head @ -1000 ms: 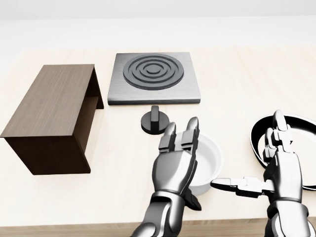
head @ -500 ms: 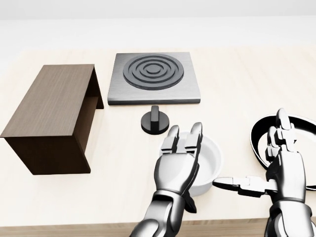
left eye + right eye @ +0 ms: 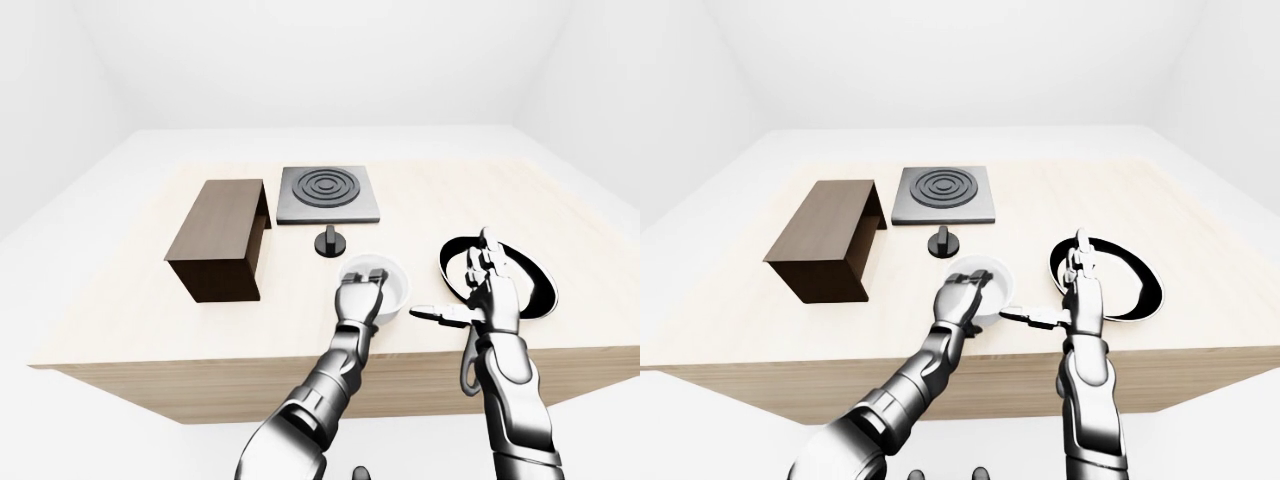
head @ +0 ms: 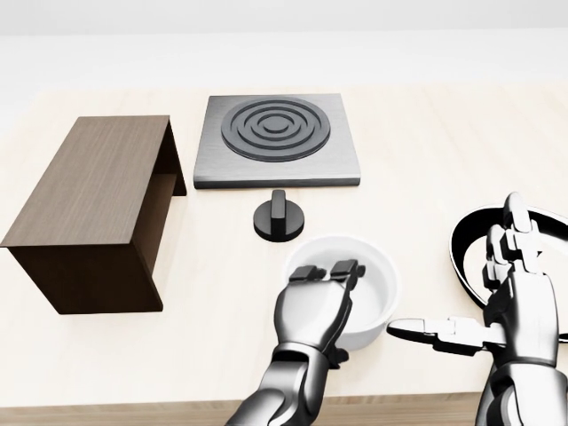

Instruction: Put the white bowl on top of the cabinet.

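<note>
White bowl point(image 4: 368, 288) resting on table point(image 4: 426, 151), low centre of head view, just below black knob point(image 4: 280, 217) and left of black pan point(image 4: 475, 244). Not yet lifted.

Left hand point(image 4: 315, 311) at bowl's near-left rim; fingers point(image 4: 324, 271) curled over the rim and dipping inside, thumb visible right of the palm, at the bowl's near outer side. Probably pinching the wall between fingers and thumb, but contact not confirmable from any view. Rim hold makes sense: bowl too wide to wrap, wall thin enough to clamp.

Right hand point(image 4: 519, 297) upright at right of bowl, over near edge of pan. Fingers spread, two pointing up, one stretched flat toward the bowl, tip close to its right side without touching. Holding nothing; likely a guard or second support on the opposite side.

Cabinet point(image 4: 93, 209) far left in head view, well apart from bowl, brown, lying long, open side facing right. Flat top bare, so landing spot available. Stove plate point(image 4: 277, 138) above knob, off the direct path.

Judged step: securing grasp before lift. Next needs lift, then leftward carry above cabinet height.
</note>
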Motion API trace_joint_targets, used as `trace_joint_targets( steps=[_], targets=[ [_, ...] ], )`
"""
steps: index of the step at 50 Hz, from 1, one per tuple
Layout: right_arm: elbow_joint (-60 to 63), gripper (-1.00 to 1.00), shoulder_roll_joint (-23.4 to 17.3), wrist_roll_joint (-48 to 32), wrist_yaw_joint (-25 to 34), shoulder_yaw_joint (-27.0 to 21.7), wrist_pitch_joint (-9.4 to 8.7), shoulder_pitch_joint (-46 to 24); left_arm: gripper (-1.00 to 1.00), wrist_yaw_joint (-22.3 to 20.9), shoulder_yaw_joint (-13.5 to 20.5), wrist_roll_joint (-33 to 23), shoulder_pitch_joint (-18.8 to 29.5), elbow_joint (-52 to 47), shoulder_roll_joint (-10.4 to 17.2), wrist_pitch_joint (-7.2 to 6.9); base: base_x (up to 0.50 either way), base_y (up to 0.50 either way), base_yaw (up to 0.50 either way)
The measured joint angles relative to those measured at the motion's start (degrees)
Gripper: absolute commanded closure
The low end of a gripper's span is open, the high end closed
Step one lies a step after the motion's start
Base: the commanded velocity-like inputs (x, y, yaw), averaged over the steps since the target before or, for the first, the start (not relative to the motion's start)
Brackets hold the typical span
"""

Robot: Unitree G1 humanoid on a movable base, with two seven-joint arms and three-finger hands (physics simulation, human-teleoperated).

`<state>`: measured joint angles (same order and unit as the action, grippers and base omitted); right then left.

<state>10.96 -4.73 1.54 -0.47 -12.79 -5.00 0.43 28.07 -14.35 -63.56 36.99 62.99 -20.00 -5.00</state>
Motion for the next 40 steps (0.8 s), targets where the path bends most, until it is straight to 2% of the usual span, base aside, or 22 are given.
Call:
trace_joint_targets(
  steps=[7, 32, 40],
  targets=[
    [0.0, -1.00, 0.1, -0.1, 0.0, 0.1, 0.00, 0.0, 1.00, -0.4, -1.0, 0.8, 0.4, 1.5, 0.0, -0.01, 0.00, 0.00, 0.00],
    [-0.5, -1.00, 0.2, -0.7, 0.0, 0.7, 0.00, 0.0, 1.00, -2.1, 0.3, -0.9, 1.5, 2.1, 0.0, 0.00, 0.00, 0.00, 0.00],
    [-0.6, -1.00, 0.3, -0.8, -0.1, 0.8, 0.00, 0.0, 1.00, -4.3, 0.4, -0.6, 1.6, 0.7, 0.6, 0.00, 0.00, 0.00, 0.00]
  ],
)
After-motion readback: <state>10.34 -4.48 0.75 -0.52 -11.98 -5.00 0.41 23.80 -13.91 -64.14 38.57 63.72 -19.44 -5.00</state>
